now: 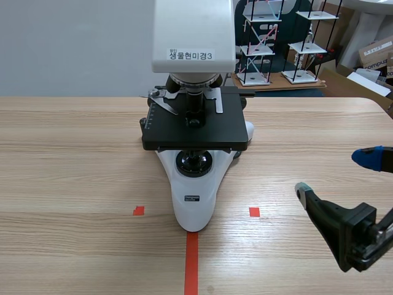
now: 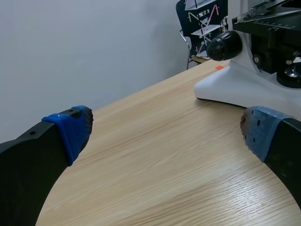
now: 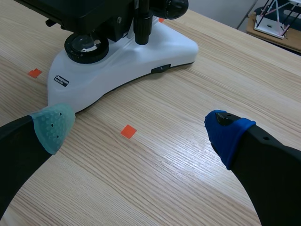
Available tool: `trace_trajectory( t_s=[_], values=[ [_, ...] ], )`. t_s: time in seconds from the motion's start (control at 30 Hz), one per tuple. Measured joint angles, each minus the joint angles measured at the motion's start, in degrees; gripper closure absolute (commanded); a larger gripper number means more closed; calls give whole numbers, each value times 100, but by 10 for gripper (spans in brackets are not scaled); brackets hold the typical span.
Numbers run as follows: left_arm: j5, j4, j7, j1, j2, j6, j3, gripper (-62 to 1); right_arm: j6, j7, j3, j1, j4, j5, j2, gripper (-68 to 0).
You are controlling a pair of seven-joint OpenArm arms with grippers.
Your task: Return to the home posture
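Microscope (image 1: 194,212) stands near wide-spread right pincer (image 1: 333,172).

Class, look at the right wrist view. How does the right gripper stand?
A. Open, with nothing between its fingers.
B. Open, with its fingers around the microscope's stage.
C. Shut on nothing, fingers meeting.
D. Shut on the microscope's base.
A: the right gripper has its fingers wide apart over the table, with the microscope ahead of it, untouched.
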Motion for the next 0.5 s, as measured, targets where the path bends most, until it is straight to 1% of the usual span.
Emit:
trace_trajectory(
  t_s=[0.17,0.23,0.3,0.4,0.5],
  values=[
    [-11,0,-28,-33,-26,-4,4,-623,0,0,0,0,0,0,0,-608],
    [-103,0,-55,-13,-26,-7,11,-623,0,0,0,0,0,0,0,-608],
    [-170,0,-219,55,-52,-48,28,-623,0,0,0,0,0,0,0,-608],
    [-286,0,-234,199,-76,-72,37,-623,0,0,0,0,0,2,0,-608],
    [-293,0,-192,295,-76,-291,37,-623,0,0,0,0,0,2,0,-608]
  ],
)
